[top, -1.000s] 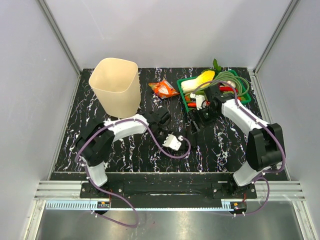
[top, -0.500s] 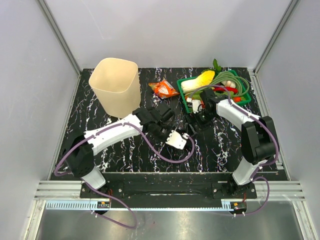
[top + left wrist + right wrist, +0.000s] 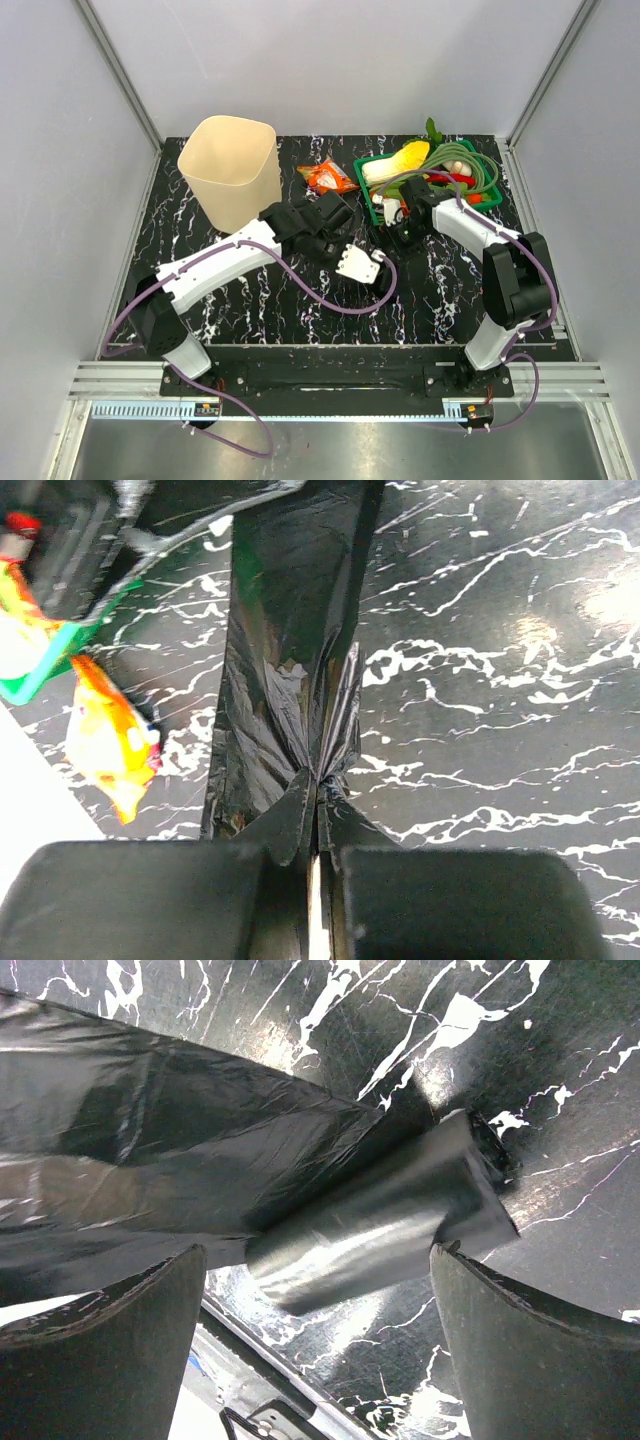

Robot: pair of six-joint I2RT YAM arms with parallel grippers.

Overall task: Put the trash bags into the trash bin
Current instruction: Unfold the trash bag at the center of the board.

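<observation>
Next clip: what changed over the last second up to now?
The left arm unfolded and reached toward the table's middle, with the left tool shut on the black trash bag, carrying it away from the base. The right arm drew its elbow in; the right tool stands open on either side of the bag roll. The trash bin, orange wrapper and green tray did not move.

walls [image 3: 330, 60]: pale grey, plain | table [image 3: 430, 300]: black, white-veined (marble look) | corner posts [image 3: 118, 72]: aluminium, slanted
</observation>
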